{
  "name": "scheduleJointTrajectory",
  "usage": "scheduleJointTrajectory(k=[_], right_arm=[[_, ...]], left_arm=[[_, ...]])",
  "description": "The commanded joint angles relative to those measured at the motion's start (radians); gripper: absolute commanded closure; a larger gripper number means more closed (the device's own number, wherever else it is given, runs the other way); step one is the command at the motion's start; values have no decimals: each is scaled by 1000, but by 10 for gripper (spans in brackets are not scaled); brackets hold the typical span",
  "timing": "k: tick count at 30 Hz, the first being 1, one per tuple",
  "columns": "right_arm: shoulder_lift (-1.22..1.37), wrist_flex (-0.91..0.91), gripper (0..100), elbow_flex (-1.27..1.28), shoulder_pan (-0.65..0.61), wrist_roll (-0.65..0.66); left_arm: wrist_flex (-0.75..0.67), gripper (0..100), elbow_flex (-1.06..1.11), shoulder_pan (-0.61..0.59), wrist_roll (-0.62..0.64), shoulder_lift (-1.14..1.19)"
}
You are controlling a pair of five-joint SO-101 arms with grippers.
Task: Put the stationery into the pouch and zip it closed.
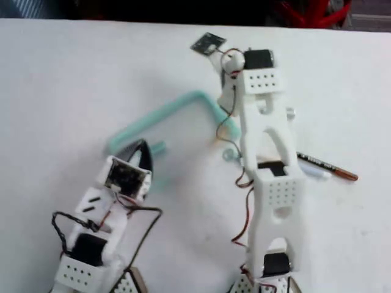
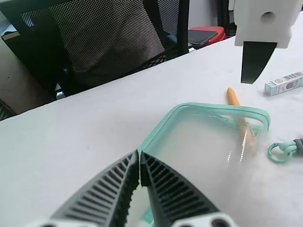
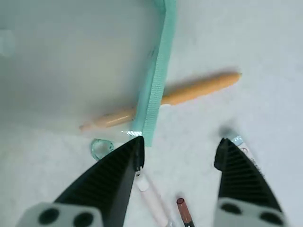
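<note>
Working the two arms from a remote desk, I have the left gripper (image 1: 142, 151) clamped shut on the near corner of the mint edge of the pouch (image 1: 160, 115), pinning the translucent bag flat on the white table (image 1: 61, 91) with its far edge facing the right arm. Moving right, an orange pen (image 3: 199, 87) lies across that green edge, one end blurred behind the clear wall and the other sticking out onto the table. I judge it half entered at best, and I cannot tell whether it is truly inside or merely beneath the fabric. Just beside it sits the mint ring pull (image 1: 229, 154), and over both hangs the right gripper (image 3: 180, 151), jaws spread wide and holding nothing. Farther right, a white stick (image 1: 317, 173) and a dark pen (image 1: 327, 165) lie on the table beside the right arm, outside the pouch. By my reckoning the job is barely begun: no item is fully in and the zip is not closed. The high view gives me the whole layout, but the right arm covers most of the orange pen. The right wrist view shows how it crosses the edge, while the left wrist view adds a small box (image 2: 284, 83) lying beyond the pouch and the tight pinch of its own jaws
</note>
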Motion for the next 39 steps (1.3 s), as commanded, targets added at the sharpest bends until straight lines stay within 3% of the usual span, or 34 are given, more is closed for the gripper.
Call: scheduleJointTrajectory(k=[1,15,26,29,32,39], right_arm=[[30,-15,735,-12,-5,-12],[153,-21,735,-2,-73,-17],[269,-10,737,-9,-47,-2],[282,7,758,26,-65,120],[278,7,840,100,-79,226],[286,7,889,126,-71,322]], left_arm=[[-2,976,-2,-22,-8,-1],[-3,976,-2,-13,-8,-1],[-3,976,-2,-13,-8,-1],[-3,976,-2,-12,-8,-1],[-3,976,-2,-12,-8,-1],[-3,976,-2,-12,-8,-1]])
